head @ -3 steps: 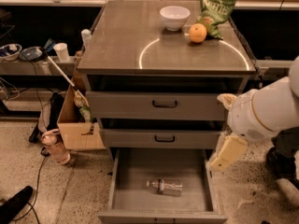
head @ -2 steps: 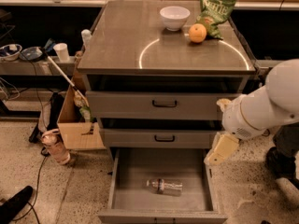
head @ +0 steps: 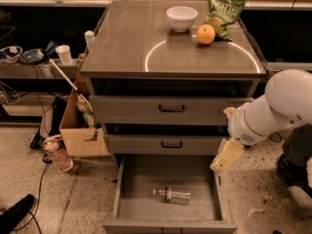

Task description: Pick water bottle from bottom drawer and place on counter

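The water bottle (head: 171,195), clear with a white cap and a dark band, lies on its side in the open bottom drawer (head: 136,204), near the middle of its grey tray. The counter (head: 146,38) is the flat grey-brown cabinet top with a pale arc mark. My gripper (head: 225,156) hangs from the white arm at the right, above the drawer's right rim and to the upper right of the bottle, clear of it.
On the counter stand a white bowl (head: 182,18), an orange (head: 205,34) and a green chip bag (head: 224,11). Two shut drawers with black handles (head: 171,108) sit above. A cardboard box (head: 80,130) and a pinkish bottle (head: 58,155) are on the floor at left.
My arm and gripper have shifted a little down and to the left, toward the cabinet's right side. The bottle has not moved.
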